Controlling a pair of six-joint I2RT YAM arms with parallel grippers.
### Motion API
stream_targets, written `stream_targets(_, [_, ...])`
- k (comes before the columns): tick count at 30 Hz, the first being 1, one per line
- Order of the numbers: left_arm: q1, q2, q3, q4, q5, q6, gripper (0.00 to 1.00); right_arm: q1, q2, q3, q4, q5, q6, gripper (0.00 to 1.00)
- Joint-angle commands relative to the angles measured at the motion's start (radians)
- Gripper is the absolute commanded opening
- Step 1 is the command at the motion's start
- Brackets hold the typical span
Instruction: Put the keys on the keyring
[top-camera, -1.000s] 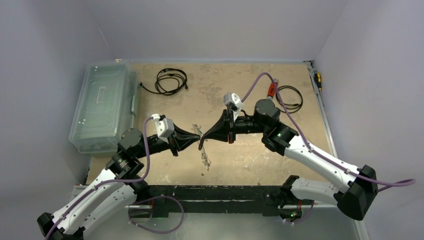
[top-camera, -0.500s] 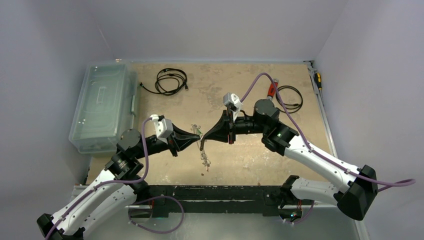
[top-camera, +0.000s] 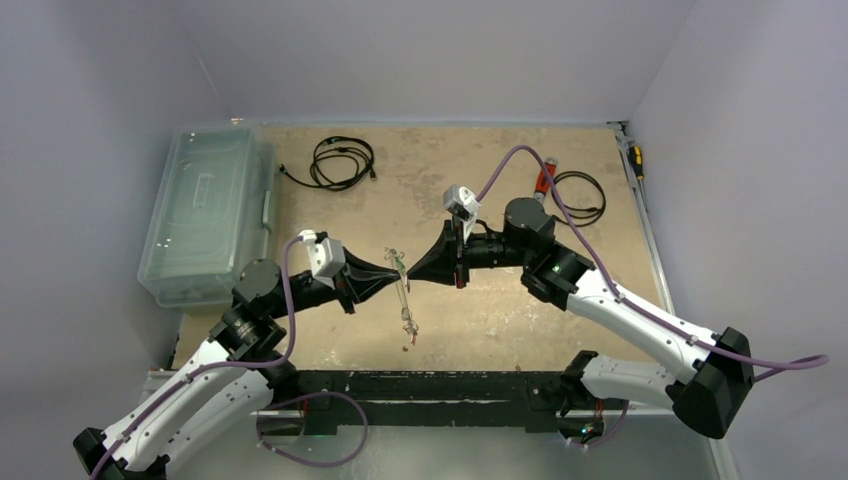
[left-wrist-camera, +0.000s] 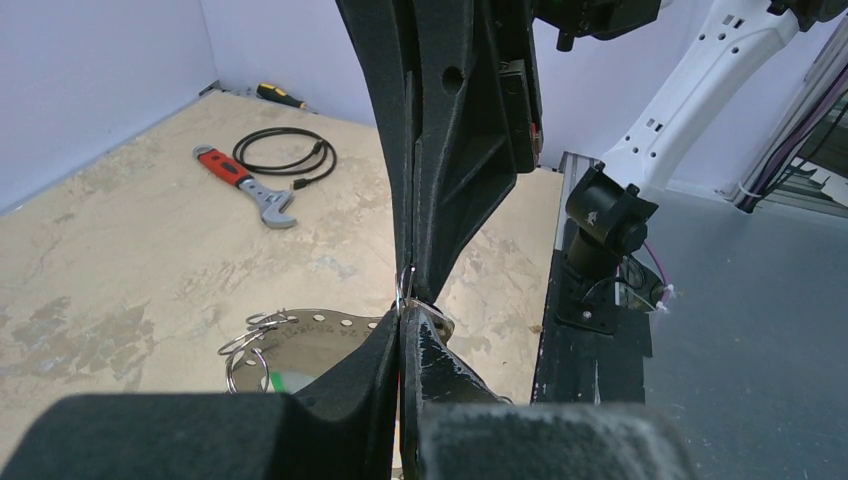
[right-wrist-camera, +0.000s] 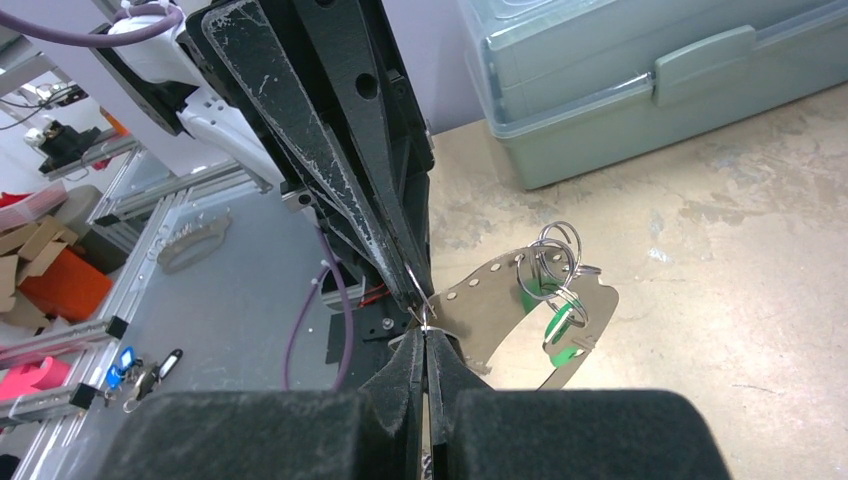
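The keyring (top-camera: 403, 300) is held off the table between both arms and looks like a thin slanted line in the top view. In the wrist views it is a flat grey hoop (left-wrist-camera: 320, 325) (right-wrist-camera: 490, 290) with small holes. Keys hang from it on split rings (right-wrist-camera: 555, 255), one with a green tag (right-wrist-camera: 565, 328) (left-wrist-camera: 290, 381). My left gripper (top-camera: 399, 273) (left-wrist-camera: 400, 310) and right gripper (top-camera: 411, 272) (right-wrist-camera: 425, 330) meet tip to tip, both shut on the hoop's rim. A small wire ring (right-wrist-camera: 418, 298) sticks out where the tips meet.
A clear lidded box (top-camera: 205, 210) stands at the left edge. A black cable coil (top-camera: 343, 162) lies at the back. A red-handled wrench (top-camera: 543, 178) and a second coil (top-camera: 582, 197) lie back right. A screwdriver (top-camera: 636, 155) is by the right wall.
The keyring still reads as one straight line between the tips. Both arms have barely moved. The grips are unchanged.
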Motion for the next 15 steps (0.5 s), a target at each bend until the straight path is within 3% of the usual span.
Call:
stream_targets(1, [-0.007, -0.015, 0.005, 0.072, 0.007, 0.0, 0.0, -0.004, 0.006, 0.047, 0.026, -0.019, 0.013, 0.0])
stream_targets(8, [-0.006, -0.015, 0.007, 0.072, 0.007, 0.0, 0.0, -0.004, 0.005, 0.038, 0.023, -0.021, -0.003, 0.0])
stream_targets(15, [-0.006, -0.014, 0.007, 0.072, 0.008, 0.0, 0.0, -0.004, -0.012, 0.038, 0.023, -0.02, -0.038, 0.36])
